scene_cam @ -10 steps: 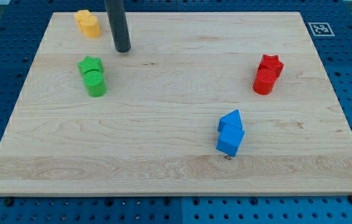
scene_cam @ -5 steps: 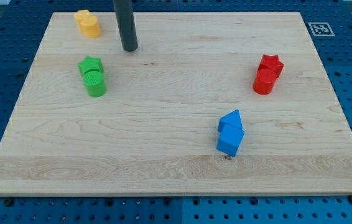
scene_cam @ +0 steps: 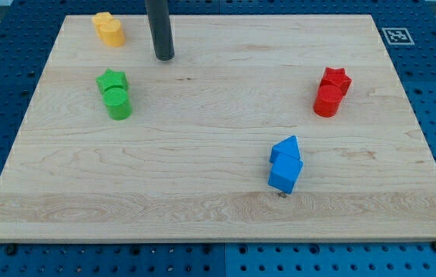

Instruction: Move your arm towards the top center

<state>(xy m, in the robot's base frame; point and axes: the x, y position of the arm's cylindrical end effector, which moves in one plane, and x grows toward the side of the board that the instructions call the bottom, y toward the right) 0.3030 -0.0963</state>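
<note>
Shifted right: my tip [scene_cam: 164,58], rod upright, near yellow block [scene_cam: 109,29].

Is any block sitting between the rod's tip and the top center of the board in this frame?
No. My tip is near the view's top, left of center. The yellow block lies to its left and the green star and green cylinder lie below-left, so the board toward top center holds no visible block.

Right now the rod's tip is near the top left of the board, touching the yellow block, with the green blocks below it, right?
Not quite. My tip stands apart from the yellow block, bare board between them, as the camera view shows. It is near the top left, with the green blocks below it.
</note>
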